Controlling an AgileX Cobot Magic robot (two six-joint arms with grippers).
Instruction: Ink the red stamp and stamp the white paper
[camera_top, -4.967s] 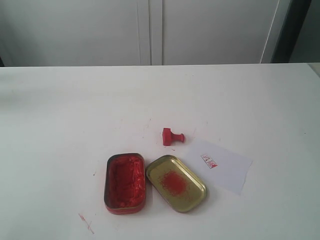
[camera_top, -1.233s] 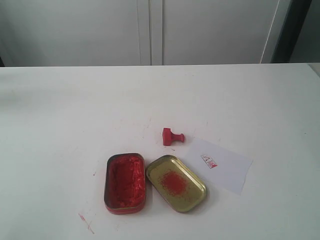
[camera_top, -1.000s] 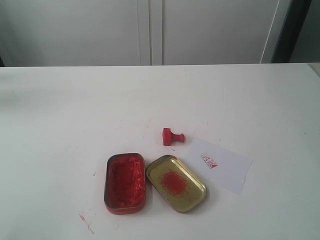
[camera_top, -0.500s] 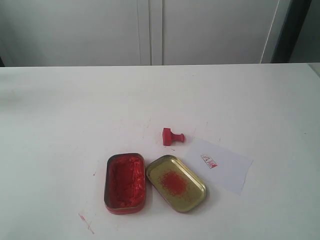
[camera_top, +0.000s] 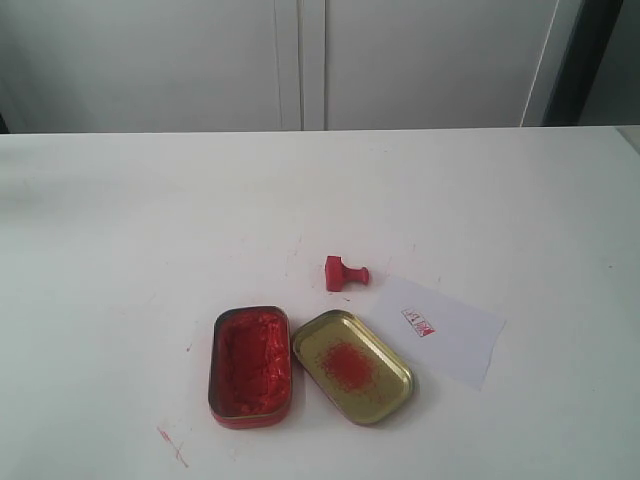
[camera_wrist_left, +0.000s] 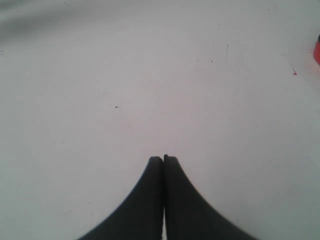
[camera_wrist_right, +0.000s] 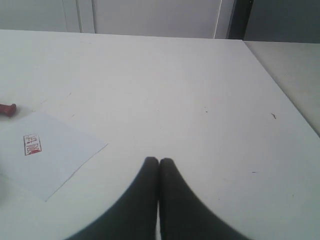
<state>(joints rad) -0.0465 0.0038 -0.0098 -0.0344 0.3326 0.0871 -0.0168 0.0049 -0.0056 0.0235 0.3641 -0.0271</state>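
Just blocky red stamp (camera_top: 343, 272), thin white paper (camera_top: 452, 338)

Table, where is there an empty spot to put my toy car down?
The whole far half of the table, behind the red stamp, is bare, and so is the wide stretch left of the ink tin. It is crowded near the front middle: tin, gold lid, stamp and white paper sit close together.
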